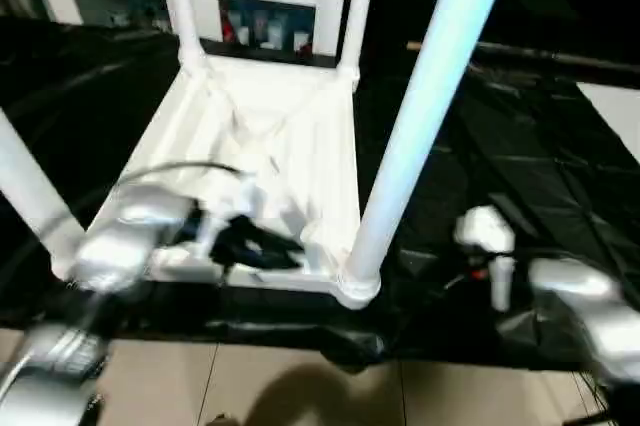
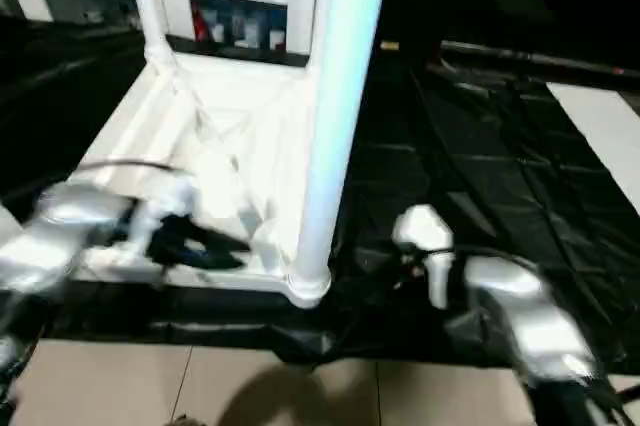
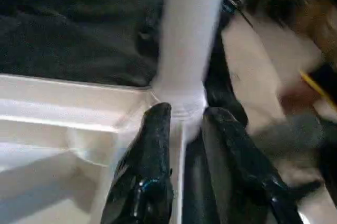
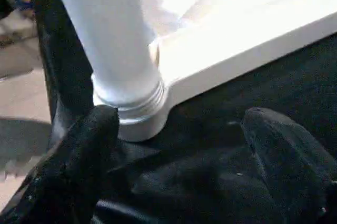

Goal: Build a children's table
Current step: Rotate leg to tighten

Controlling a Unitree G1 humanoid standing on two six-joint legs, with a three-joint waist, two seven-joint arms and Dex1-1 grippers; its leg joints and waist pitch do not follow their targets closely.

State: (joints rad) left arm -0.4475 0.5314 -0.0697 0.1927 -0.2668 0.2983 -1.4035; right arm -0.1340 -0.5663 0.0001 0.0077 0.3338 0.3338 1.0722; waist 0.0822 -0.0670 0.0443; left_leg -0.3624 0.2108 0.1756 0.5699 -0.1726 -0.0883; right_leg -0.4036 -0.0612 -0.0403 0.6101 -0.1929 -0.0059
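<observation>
White plastic rectangular tabletop (image 1: 262, 136) lies upside down, ribbed underside up, on the black-sheeted surface (image 1: 520, 186), its near edge close to the surface's near edge, tan tiled floor (image 1: 300, 386) just beyond that. Four white tube legs stand upright in the tabletop's round corner sockets: near-right leg (image 1: 425, 96), near-left leg (image 1: 30, 191), far-left leg (image 1: 183, 6), far-right leg (image 1: 358, 6). My left claw (image 1: 255, 244) sits over the tabletop's near edge, between the two near legs, closer to the near-right socket; in the left wrist view its black fingers (image 3: 150, 166) stand slightly apart at the base of a leg (image 3: 189, 40), the tips close to the socket collar, nothing pinched that I can see. My right claw (image 4: 184, 124) is off the tabletop's near-right corner, over the black sheet; its fingers (image 4: 79, 155) are spread wide with the near-right socket (image 4: 139, 113) ahead of them, one fingertip just beside the collar, the other well apart from it, not gripping anything. My right silver forearm (image 1: 590, 311) shows beside that corner, and my left silver forearm (image 1: 125, 236) crosses the tabletop's near-left part.
</observation>
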